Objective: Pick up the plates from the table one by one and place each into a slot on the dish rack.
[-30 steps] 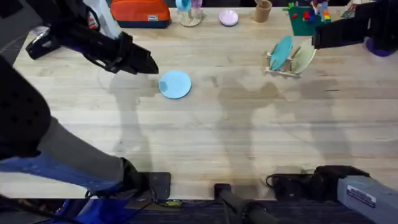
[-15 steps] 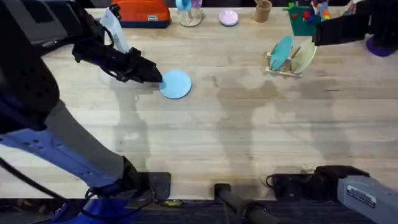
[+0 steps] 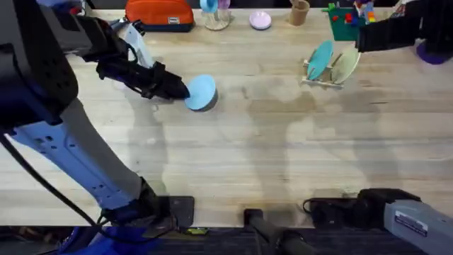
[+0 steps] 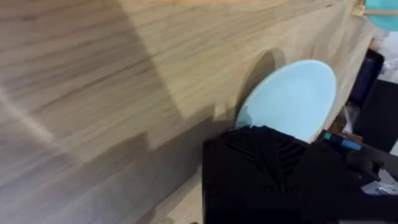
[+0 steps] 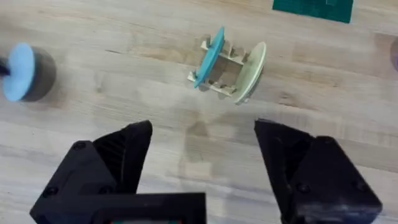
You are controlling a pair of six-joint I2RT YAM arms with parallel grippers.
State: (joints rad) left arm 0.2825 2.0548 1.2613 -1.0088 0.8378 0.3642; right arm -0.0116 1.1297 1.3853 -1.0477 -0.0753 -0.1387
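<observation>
Overhead, left pincer (image 3: 182, 92) at tilted pale blue plate (image 3: 201, 92); wrist view, underside shadow.

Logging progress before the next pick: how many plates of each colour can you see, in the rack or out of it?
Pale blue plate, at the left gripper: 1
Teal plate, in the dish rack: 1
Cream plate, in the rack: 1
Total: 3

Along the top edge of the overhead frame sit an orange pouch (image 3: 160, 14) at upper left, a stand with a blue and a purple cup, a small pink dish (image 3: 260, 20), a tan cup (image 3: 299, 12), and a green board (image 3: 346, 23) with coloured pieces at upper right. A purple object (image 3: 432, 53) lies at the far right edge.
</observation>
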